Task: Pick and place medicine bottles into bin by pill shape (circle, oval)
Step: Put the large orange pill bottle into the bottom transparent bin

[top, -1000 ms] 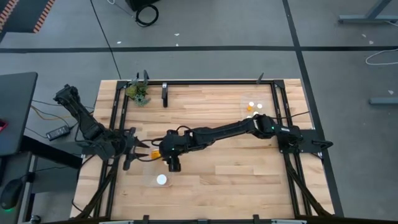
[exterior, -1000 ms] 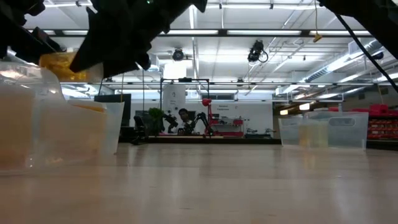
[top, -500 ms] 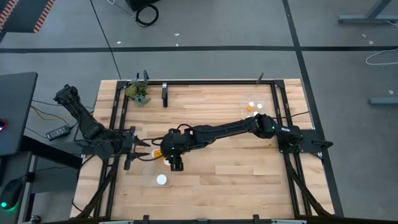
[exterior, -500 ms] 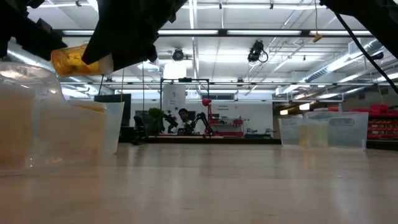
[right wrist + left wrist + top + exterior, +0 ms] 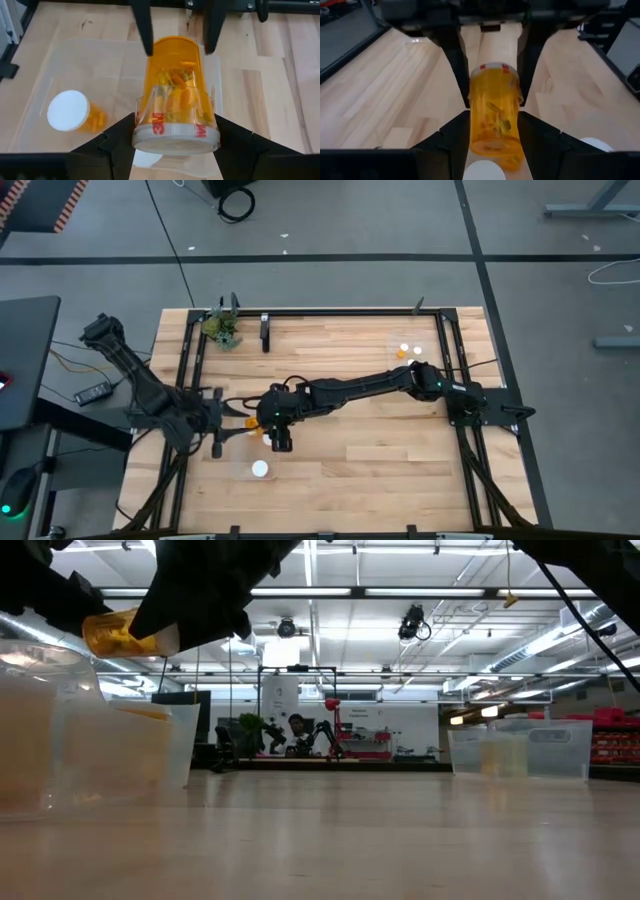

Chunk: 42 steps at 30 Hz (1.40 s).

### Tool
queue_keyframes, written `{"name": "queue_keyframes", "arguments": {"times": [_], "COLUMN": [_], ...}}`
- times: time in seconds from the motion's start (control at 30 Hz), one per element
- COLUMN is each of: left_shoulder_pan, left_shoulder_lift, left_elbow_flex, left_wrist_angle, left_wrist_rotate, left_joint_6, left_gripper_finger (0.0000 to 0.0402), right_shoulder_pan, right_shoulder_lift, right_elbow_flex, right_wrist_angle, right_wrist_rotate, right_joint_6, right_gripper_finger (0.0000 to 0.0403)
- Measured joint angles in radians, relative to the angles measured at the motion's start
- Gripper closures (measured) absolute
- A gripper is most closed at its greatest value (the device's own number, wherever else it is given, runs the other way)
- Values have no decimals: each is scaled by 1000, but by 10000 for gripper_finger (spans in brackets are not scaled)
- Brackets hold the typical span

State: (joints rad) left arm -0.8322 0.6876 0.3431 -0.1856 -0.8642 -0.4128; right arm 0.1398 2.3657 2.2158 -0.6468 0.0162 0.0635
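An amber medicine bottle (image 5: 254,427) with a pale cap marked in red hangs level above a clear bin (image 5: 240,465) at the table's near left. Its cap end points to the table's right. My right gripper (image 5: 175,120) is shut on the cap end. My left gripper (image 5: 494,114) is open, with one finger on each side of the bottle's base end (image 5: 495,145). In the bin another medicine bottle (image 5: 70,112) with a white cap lies on its side. A second white cap (image 5: 485,172) shows under the held bottle. My right gripper pinches the cap (image 5: 142,135) between its two fingers, one on each side of the rim. It comes slanting down from the table's right. The bottle sticks out beyond the fingertips toward the left arm, about level and clear of the bin. My left gripper's fingers (image 5: 455,135) flank the base; I cannot tell whether they touch it.
A second clear bin (image 5: 425,345) with more medicine bottles (image 5: 404,350) stands at the far right. A small green plant (image 5: 222,330) and a dark upright post (image 5: 265,332) stand at the far left. Black frame rails run along the table's left, far and right sides.
My left gripper has gone toward the table's right, and its fingers now reach over the bottle's base end. Before that, my right gripper carried the bottle slightly up and to the right, so more of it shows in the low view.
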Motion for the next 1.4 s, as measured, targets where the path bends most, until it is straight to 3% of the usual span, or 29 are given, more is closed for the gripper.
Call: {"name": "queue_keyframes", "arguments": {"times": [0.23, 1.03, 1.2, 1.4], "left_shoulder_pan": [0, -3, -2, 20], "left_shoulder_lift": [59, 51, 25, 79], "left_elbow_flex": [0, -1, -1, -7], "left_wrist_angle": [1, -6, -1, 61], "left_wrist_rotate": [11, 84, 32, -19], "left_joint_6": [-66, -95, -73, -72], "left_gripper_finger": [230, 230, 230, 230], "right_shoulder_pan": [-1, 0, -1, -5], "right_shoulder_lift": [0, -55, -55, -54], "right_elbow_flex": [0, 0, 0, -13], "right_wrist_angle": [-5, -60, -127, -79], "right_wrist_rotate": [-32, -78, -93, -43], "right_joint_6": [0, 13, 46, 45], "right_gripper_finger": [169, 169, 169, 169]}}
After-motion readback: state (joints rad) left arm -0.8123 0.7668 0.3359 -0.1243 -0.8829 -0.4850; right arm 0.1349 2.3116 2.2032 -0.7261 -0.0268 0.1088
